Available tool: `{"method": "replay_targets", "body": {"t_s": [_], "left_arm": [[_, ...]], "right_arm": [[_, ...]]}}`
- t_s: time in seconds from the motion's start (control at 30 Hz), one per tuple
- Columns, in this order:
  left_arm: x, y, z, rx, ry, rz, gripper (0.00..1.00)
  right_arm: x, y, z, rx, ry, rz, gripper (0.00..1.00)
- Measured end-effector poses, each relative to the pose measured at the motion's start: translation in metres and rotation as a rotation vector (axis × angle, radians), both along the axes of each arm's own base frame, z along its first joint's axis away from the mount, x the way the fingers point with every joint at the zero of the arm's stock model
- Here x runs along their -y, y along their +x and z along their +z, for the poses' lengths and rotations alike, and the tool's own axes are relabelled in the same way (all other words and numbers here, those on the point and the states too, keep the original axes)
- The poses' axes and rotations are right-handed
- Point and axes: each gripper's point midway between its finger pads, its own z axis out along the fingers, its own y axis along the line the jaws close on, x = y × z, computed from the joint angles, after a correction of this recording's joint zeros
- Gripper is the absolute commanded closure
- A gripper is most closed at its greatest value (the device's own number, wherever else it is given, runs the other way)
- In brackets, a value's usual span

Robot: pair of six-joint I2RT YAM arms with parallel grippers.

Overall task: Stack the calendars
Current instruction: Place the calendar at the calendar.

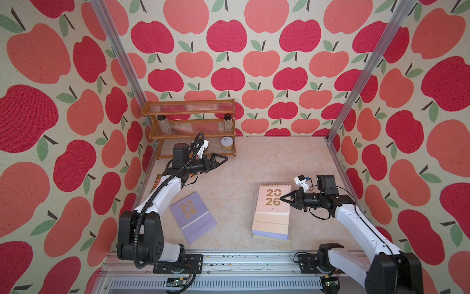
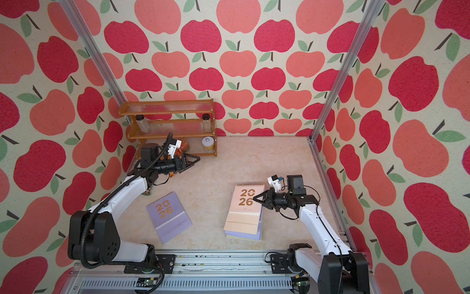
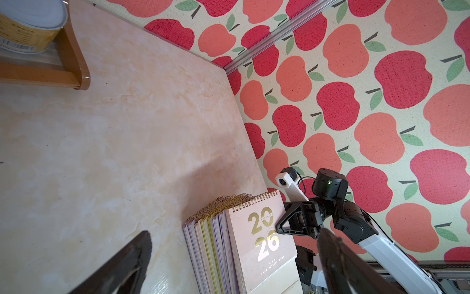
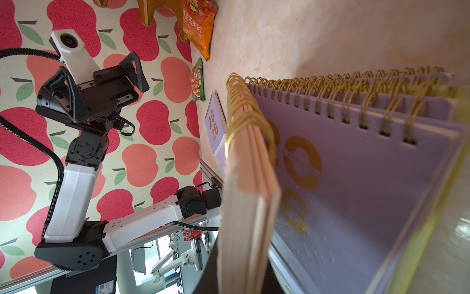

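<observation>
Rail (image 1: 254, 262) edges marbled table (image 1: 254, 163), apple-print walls (image 1: 254, 76); right jaws pinch pink calendar (image 1: 270, 216), left jaws gape.

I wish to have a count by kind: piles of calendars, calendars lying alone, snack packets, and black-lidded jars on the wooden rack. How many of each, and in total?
Piles of calendars: 1, pink calendar uppermost
Calendars lying alone: 1
Snack packets: 2
Black-lidded jars: 2
Total: 6

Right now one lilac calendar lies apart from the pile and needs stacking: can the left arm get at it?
Probably yes: the lilac calendar lies flat, uncovered, beside the left arm, whose jaws are open and empty.
</observation>
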Motion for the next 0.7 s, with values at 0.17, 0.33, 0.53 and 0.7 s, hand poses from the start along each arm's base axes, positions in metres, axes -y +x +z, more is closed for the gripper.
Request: {"method": "replay_targets", "body": {"t_s": [0.17,0.33,0.53,0.7], "left_arm": [[0.000,0.000,-0.002,-0.007,-0.001,0.001,0.01],[0.000,0.001,-0.001,-0.007,-0.005,0.002,0.00],[0.002,0.003,-0.005,-0.021,-0.011,-0.001,0.01],[0.003,0.002,-0.005,-0.021,-0.011,-0.004,0.01]], "right_arm": [[0.001,0.000,-0.003,0.022,-0.019,0.009,0.93],[0.003,-0.001,-0.006,0.035,-0.038,0.016,0.81],[0.009,-0.005,-0.019,0.004,-0.099,0.005,0.65],[0.013,-0.007,-0.027,-0.016,-0.136,-0.001,0.55]]}}
